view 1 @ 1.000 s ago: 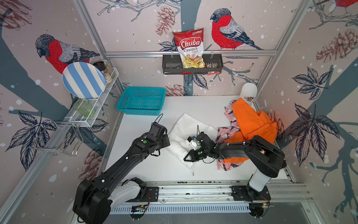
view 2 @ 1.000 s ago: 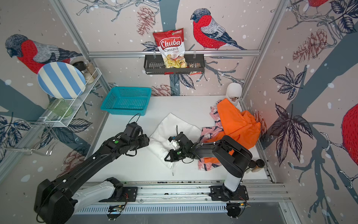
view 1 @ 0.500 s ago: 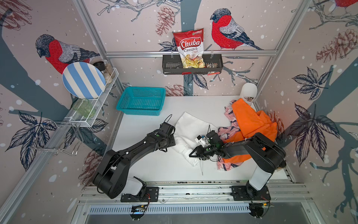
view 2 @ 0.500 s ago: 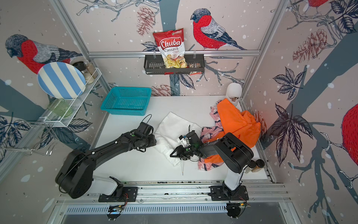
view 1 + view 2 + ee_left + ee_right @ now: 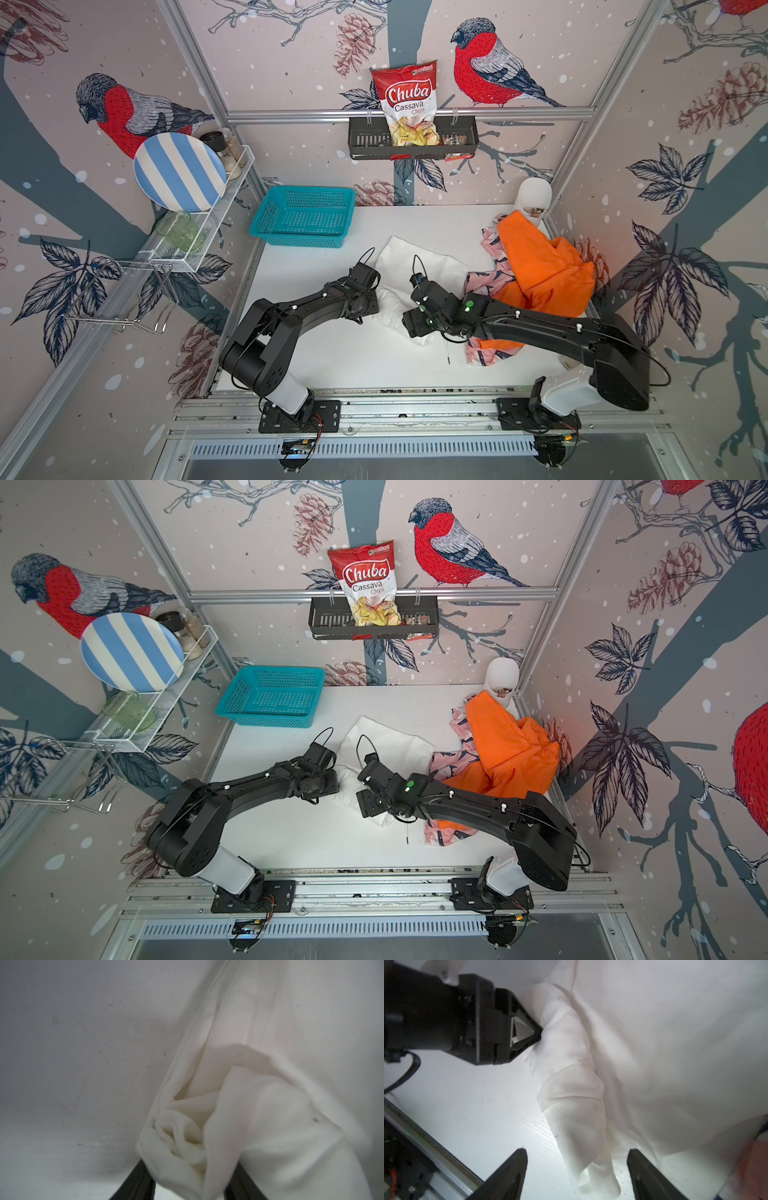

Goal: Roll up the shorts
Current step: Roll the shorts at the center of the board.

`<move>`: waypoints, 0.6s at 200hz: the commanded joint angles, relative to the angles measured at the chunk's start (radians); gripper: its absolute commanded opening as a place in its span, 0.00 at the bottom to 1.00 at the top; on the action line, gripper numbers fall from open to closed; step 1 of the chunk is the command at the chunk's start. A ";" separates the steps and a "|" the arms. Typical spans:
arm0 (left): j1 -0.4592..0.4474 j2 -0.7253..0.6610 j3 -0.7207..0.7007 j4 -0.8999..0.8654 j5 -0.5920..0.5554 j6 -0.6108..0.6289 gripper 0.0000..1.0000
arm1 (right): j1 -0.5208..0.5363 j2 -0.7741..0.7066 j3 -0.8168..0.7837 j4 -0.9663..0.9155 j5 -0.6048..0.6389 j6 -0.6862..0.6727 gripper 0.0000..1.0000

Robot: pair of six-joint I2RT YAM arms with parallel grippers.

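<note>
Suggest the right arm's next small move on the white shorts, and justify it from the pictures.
Probably lower the right gripper to the rolled white shorts: its jaws stand open above the roll's loose end, while the left gripper is half open around the other end, so the roll is not yet held on either side.

Both arms reach inward, left pincer half open, right pincer spread wide.

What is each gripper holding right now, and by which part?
The left gripper is half open around a bunched edge of the white shorts, not yet gripping it. The right gripper is open above the rolled end, holding nothing.
</note>
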 commanded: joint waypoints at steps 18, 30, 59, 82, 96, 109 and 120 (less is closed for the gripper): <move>0.006 0.013 -0.003 0.008 -0.002 0.019 0.52 | 0.118 0.125 0.043 -0.121 0.275 -0.175 0.85; 0.007 0.014 -0.003 0.007 -0.006 0.018 0.52 | 0.128 0.183 0.034 -0.122 0.324 -0.182 0.85; 0.010 0.027 0.000 0.015 -0.007 0.025 0.42 | 0.137 0.267 0.009 -0.095 0.382 -0.202 0.78; 0.016 0.048 -0.005 0.027 -0.007 0.039 0.19 | 0.135 0.284 -0.012 -0.093 0.401 -0.214 0.42; 0.020 0.060 -0.003 0.023 -0.012 0.046 0.06 | 0.127 0.257 -0.034 -0.090 0.389 -0.222 0.24; 0.024 0.061 -0.005 0.020 -0.024 0.051 0.02 | 0.109 0.219 -0.060 -0.090 0.363 -0.228 0.13; 0.030 0.059 -0.007 0.019 -0.026 0.059 0.00 | 0.084 0.180 -0.079 -0.090 0.338 -0.229 0.08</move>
